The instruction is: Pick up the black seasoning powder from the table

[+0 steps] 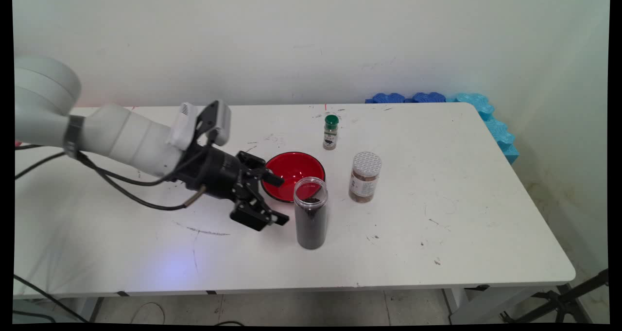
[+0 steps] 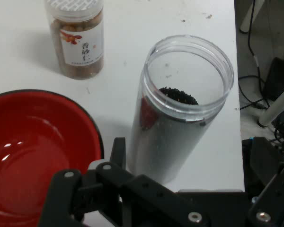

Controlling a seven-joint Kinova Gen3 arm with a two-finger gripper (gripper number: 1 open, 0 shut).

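My black gripper [image 1: 279,200] hangs low over the table, open, just left of a tall clear jar [image 1: 310,212] with no lid, filled most of the way with dark grains. Nothing sits between its fingers. In the hand view the jar [image 2: 180,127] stands straight ahead between the two fingers [image 2: 117,153], its open mouth tilted toward me. A red bowl [image 1: 293,175] lies right behind the gripper and beside the jar; it looks empty in the hand view [image 2: 33,156].
A short jar of brown nuts with a white lid [image 1: 364,176] stands right of the bowl, seen too in the hand view [image 2: 78,40]. A small green-capped spice bottle [image 1: 330,132] stands farther back. Blue foam blocks [image 1: 486,114] line the table's far right corner.
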